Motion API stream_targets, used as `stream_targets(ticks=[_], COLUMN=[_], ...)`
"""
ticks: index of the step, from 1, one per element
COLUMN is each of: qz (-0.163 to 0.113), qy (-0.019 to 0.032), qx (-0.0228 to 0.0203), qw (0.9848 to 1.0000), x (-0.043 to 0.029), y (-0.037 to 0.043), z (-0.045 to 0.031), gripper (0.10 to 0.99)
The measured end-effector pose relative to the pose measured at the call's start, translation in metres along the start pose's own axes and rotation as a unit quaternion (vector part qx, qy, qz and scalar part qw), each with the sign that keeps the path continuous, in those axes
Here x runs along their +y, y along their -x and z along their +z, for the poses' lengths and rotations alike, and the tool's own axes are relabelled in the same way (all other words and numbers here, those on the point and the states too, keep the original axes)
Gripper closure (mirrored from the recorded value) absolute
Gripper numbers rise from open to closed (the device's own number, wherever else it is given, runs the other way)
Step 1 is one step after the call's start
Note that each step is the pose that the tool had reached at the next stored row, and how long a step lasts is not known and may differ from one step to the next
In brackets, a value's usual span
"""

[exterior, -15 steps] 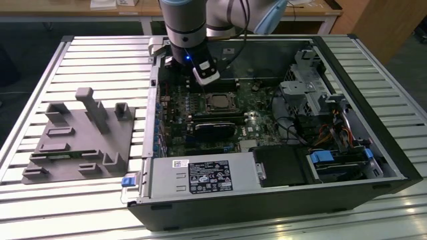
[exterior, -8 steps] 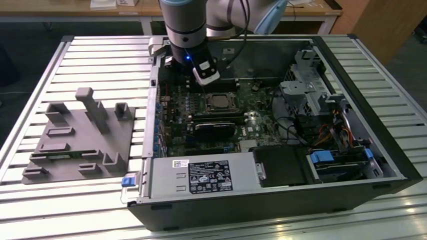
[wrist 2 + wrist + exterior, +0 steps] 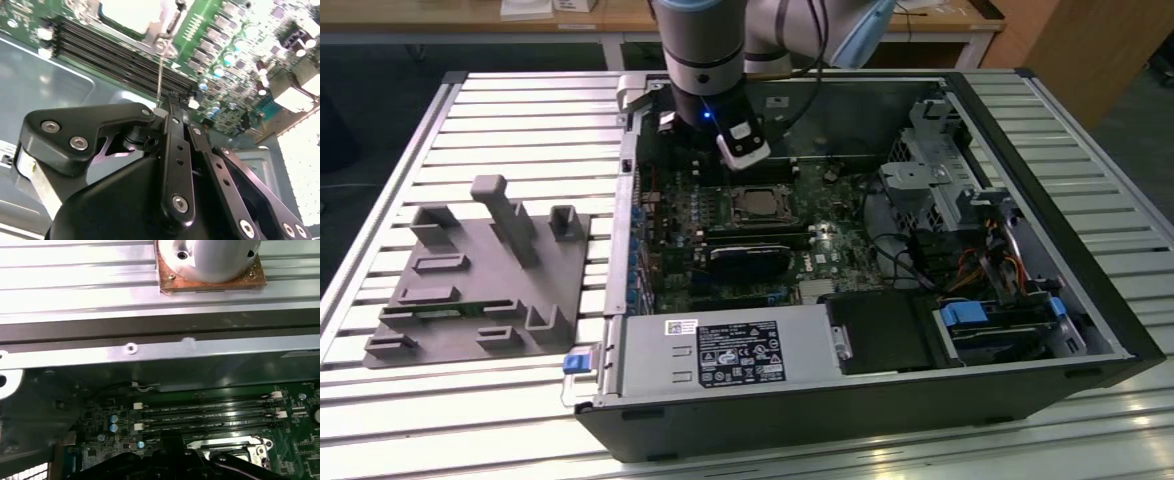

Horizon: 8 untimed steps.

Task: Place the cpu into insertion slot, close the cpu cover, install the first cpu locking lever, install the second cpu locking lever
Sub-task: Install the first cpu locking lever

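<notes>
Slatted metal worktop (image 3: 480,110) carries the open computer case (image 3: 854,420). Closed jaws meet the tip of an upright locking lever (image 3: 160,75), seemingly unlatched. Just beyond them, the cpu (image 3: 132,12) sits in the insertion slot (image 3: 754,205), with the cpu cover (image 3: 227,443) apparently down. The lever latching looks undone.

Silver-grey arm (image 3: 700,35), pale blue joint cap (image 3: 861,35), black wrist (image 3: 698,88) with blue light (image 3: 707,113), black end effector (image 3: 169,102) with silver screws (image 3: 180,202)
</notes>
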State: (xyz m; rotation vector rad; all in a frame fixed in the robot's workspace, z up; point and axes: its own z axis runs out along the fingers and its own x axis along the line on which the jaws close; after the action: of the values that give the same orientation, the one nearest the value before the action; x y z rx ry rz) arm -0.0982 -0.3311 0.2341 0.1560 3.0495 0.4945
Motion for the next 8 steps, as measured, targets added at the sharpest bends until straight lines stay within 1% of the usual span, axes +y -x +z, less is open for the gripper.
stream_targets(ticks=[8], qz=[0.0], qy=[-0.0001], qx=[0.0014], qw=[1.0], x=[0.0023], y=[0.0248], z=[0.0016], gripper=[0.98])
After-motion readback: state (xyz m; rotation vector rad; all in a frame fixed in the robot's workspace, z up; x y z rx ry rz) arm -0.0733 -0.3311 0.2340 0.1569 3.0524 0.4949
